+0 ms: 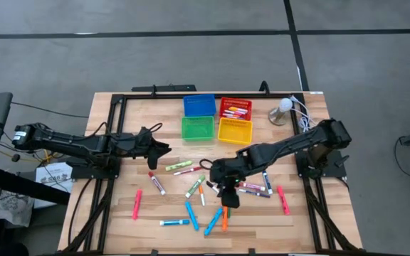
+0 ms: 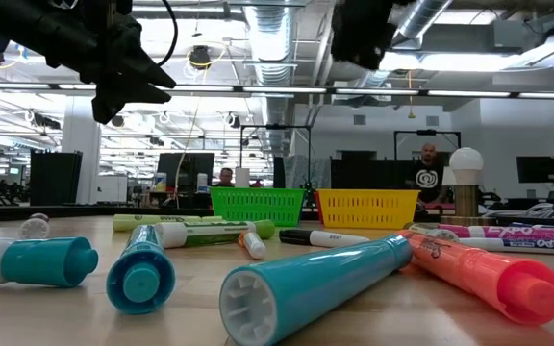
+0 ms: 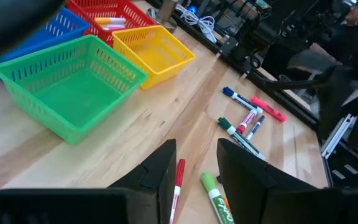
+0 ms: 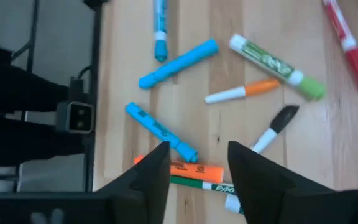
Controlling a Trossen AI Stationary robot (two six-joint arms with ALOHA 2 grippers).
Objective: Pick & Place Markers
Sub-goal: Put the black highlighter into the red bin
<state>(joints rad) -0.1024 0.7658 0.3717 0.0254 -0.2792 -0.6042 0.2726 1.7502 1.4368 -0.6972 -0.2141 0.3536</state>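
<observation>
Several markers lie flat and scattered on the wooden table (image 1: 119, 220). Among them are an orange marker (image 4: 188, 169), a green-capped one (image 4: 199, 185), a blue one (image 4: 160, 132) and a black-tipped one (image 4: 273, 127). My right gripper (image 1: 228, 198) hangs open above this group, pointing steeply down. Its fingers (image 4: 151, 174) stand over the orange marker with nothing between them. My left gripper (image 1: 161, 148) waits open in the air at the table's left, aimed toward the bins. A red marker (image 3: 178, 183) and a green marker (image 3: 215, 198) show past its fingers.
Four small bins stand at the far middle: blue (image 1: 199, 105), red (image 1: 235, 109) with markers in it, green (image 1: 197, 129) and yellow (image 1: 235, 131). A white-bulbed lamp (image 1: 283, 109) and cables sit at the far right. More markers (image 1: 256, 188) cluster under the right arm.
</observation>
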